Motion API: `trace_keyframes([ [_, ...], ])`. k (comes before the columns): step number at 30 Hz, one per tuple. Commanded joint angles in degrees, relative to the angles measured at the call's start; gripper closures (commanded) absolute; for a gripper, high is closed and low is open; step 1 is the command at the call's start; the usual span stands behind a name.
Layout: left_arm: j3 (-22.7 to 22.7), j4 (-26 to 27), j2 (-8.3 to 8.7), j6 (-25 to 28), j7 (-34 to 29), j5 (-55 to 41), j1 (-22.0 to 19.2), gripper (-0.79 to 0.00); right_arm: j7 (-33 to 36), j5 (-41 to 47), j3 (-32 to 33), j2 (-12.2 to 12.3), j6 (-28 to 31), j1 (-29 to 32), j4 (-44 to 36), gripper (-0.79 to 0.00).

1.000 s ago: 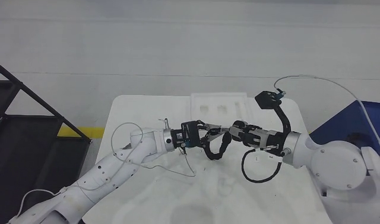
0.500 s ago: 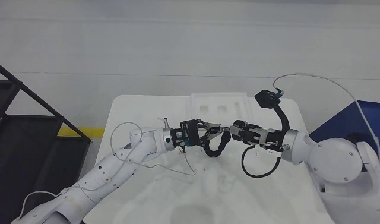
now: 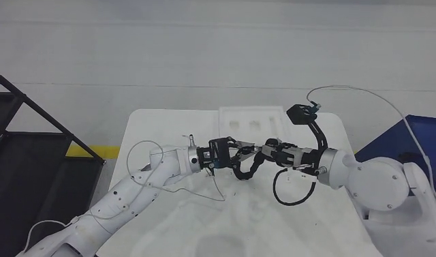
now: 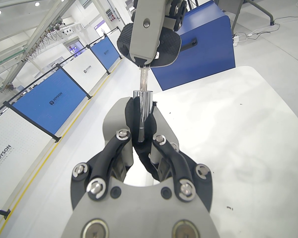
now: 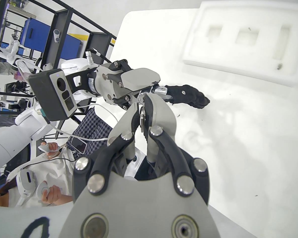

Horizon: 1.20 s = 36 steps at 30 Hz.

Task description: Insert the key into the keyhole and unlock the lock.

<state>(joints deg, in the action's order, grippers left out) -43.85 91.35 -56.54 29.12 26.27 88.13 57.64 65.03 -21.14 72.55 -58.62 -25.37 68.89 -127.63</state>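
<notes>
White table [image 3: 157, 131] takes up the lower half of the top view, with grey floor beyond it. A white foam tray [image 3: 252, 117] with recessed pockets lies at the table's far edge, just above frame centre. Both arms meet over the table in the middle of the frame, the left arm coming from the lower left and the right arm from the right. The left gripper [image 4: 140, 127] is clamped narrowly around the lock [image 4: 143, 100], a chrome cylinder whose black sleeved cable [image 3: 248, 170] hangs in a loop just below the two grippers. The right gripper [image 5: 144, 101] pinches the key [image 4: 144, 80] by its head, fingers close together. The key's blade points straight at the cylinder's end face and touches it. How deep it sits cannot be told.
</notes>
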Motion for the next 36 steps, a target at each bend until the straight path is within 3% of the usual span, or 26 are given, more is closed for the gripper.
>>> trace_keyframes([
  [1, -0.1, 0.1, -0.15, 0.2, -0.5, 0.4, 0.0, 0.0, 0.3, -1.2, -1.0, 0.0, -0.5, -0.7, 0.1, 0.0],
  [12, -0.6, 0.1, -0.84, 1.0, -1.4, 1.2, 0.5, 0.0, 0.5, -4.4, -4.6, 0.0, -2.4, -2.8, 1.0, 0.0],
  [13, -0.7, 0.1, -0.89, 1.2, -1.4, 1.3, 0.5, 0.0, 0.4, -4.2, -4.7, -0.1, -2.3, -2.9, 1.0, -0.065],
  [14, -0.7, 0.0, -0.95, 1.5, -1.4, 1.2, 0.5, 0.0, 0.1, -3.8, -4.8, -0.1, -2.0, -2.9, 1.0, -0.517],
  [15, -0.8, -0.1, -1.01, 1.8, -1.3, 1.0, 0.6, 0.0, -0.3, -3.2, -4.7, -0.1, -1.6, -2.9, 1.1, -0.785],
  [26, -2.5, 0.5, -1.3, 12.0, -6.7, -6.2, -0.5, 0.0, -0.8, -5.5, -2.6, 0.6, 7.3, -2.3, -1.0, -0.785],
  [34, -7.2, 1.1, -0.07, 27.4, -20.5, -16.1, -3.3, 0.0, 6.1, -7.5, -0.6, 1.9, 24.8, -2.5, 0.1, -0.785],
  [36, -7.8, 0.6, 0.24, 28.9, -24.8, -19.2, -4.0, 0.0, 7.3, -8.7, -0.4, 2.2, 29.1, -2.5, 0.1, -0.785],
])
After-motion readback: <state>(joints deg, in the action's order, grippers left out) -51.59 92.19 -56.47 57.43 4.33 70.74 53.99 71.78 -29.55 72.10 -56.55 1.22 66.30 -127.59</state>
